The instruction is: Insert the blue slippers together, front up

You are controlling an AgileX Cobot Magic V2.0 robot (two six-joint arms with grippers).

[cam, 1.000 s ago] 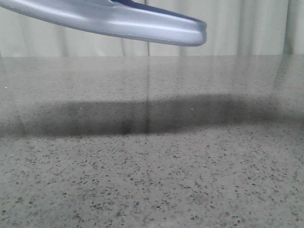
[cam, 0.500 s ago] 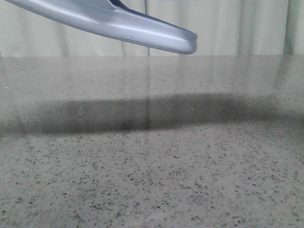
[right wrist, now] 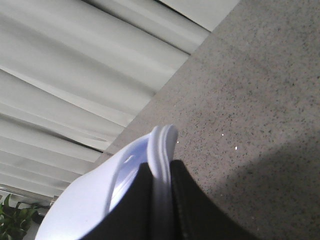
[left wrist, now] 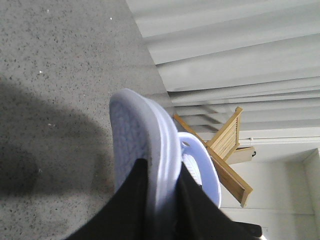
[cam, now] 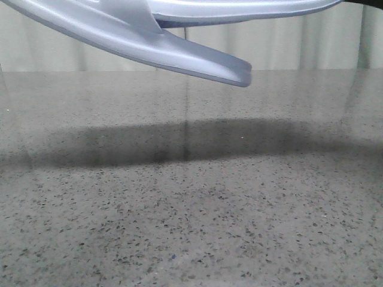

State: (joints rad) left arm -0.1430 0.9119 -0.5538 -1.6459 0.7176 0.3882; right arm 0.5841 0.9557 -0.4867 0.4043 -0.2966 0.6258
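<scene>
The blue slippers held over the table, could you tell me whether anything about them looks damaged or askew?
Nothing stands out. Both blue slippers are off the table, one clamped in each gripper's jaws, with no damage visible.

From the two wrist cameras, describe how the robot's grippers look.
Little of them shows. The left gripper has two flat, matte black fingers tapering to narrow tips. The right gripper has the same plain black fingers. No cables or markings are visible.
</scene>
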